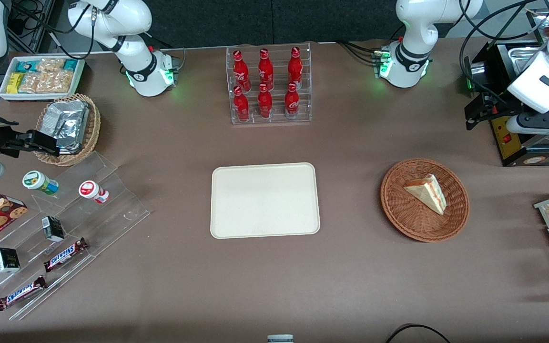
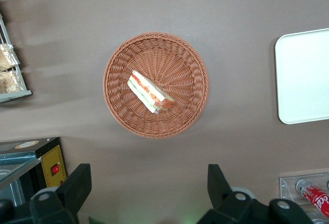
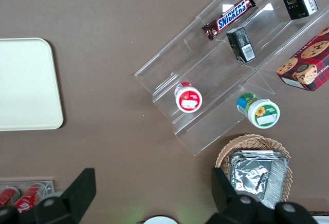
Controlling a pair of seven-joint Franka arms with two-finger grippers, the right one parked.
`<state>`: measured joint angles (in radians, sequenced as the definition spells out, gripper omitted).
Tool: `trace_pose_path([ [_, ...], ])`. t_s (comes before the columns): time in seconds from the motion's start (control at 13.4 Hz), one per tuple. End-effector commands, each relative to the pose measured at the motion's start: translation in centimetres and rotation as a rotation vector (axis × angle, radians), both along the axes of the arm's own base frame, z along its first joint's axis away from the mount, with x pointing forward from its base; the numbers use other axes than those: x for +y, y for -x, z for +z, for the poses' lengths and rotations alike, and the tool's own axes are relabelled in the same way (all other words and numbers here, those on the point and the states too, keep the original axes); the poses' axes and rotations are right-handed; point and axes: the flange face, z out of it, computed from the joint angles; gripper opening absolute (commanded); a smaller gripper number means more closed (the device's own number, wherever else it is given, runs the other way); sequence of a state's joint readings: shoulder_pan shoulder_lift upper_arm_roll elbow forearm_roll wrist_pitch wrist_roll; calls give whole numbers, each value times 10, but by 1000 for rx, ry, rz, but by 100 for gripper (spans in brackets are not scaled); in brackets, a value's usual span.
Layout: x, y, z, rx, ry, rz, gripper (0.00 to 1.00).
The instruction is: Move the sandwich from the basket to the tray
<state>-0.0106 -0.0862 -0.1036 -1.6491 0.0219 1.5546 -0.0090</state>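
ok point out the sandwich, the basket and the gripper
sandwich (image 1: pixel 426 191): front view, top bread face
basket (image 1: pixel 401 215): front view, bare woven wall
gripper (image 2: pixel 149 185): left wrist view, open, midway between fingertips, above the table

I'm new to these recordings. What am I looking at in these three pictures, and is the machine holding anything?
Two white robot arms stand at a brown table. One picture looks from the front; the other two come from cameras on each arm's wrist. The working arm's pincer hangs open and empty above the table, beside the reddish-brown basket and farther from the front camera than it. A sandwich lies in that basket. The cream tray sits mid-table with nothing on it. Cola bottles and snacks also stand around.
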Motion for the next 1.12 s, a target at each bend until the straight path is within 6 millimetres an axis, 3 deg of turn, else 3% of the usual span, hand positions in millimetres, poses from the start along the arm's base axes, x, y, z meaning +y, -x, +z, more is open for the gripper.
trace_pose_path([
  [0.0,0,8,4,2,-10,-3,100],
  [0.22,-1,9,3,5,-6,1,100],
  [0.45,2,9,-10,61,-9,56,100],
  [0.75,6,-5,-51,156,-72,438,100],
  [0.89,6,-13,-71,175,-75,468,100],
  [1.04,7,-19,-106,135,-69,537,100],
])
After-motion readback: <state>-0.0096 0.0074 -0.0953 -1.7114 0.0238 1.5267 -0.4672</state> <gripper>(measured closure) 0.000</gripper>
